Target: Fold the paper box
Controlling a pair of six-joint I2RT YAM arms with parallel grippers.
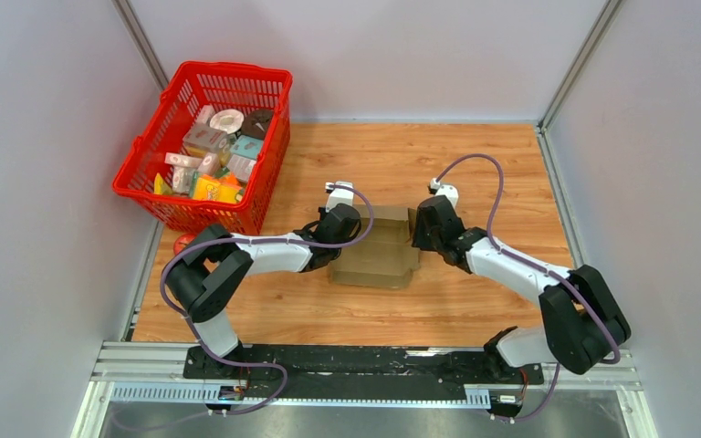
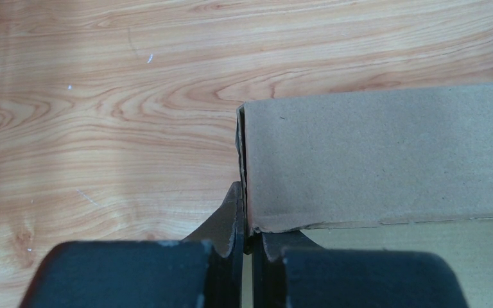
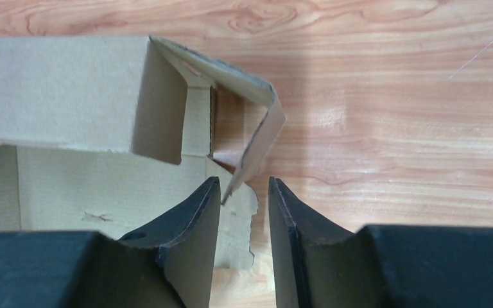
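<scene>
The paper box (image 1: 379, 253) is a plain brown cardboard mailer, partly folded, lying mid-table between both arms. My left gripper (image 1: 340, 239) is at its left edge. In the left wrist view the left gripper (image 2: 245, 221) is shut on the box's raised left wall (image 2: 372, 160), pinching its near corner. My right gripper (image 1: 418, 233) is at the box's right end. In the right wrist view the right gripper (image 3: 244, 186) is open, with a loose side flap (image 3: 257, 144) hanging down between the fingertips (image 3: 202, 205); I cannot tell if it touches them.
A red basket (image 1: 135, 178) with several small colourful packages stands at the back left of the wooden table (image 1: 475, 155). A red round object (image 1: 183, 243) lies by the left arm. Grey walls enclose the sides and back.
</scene>
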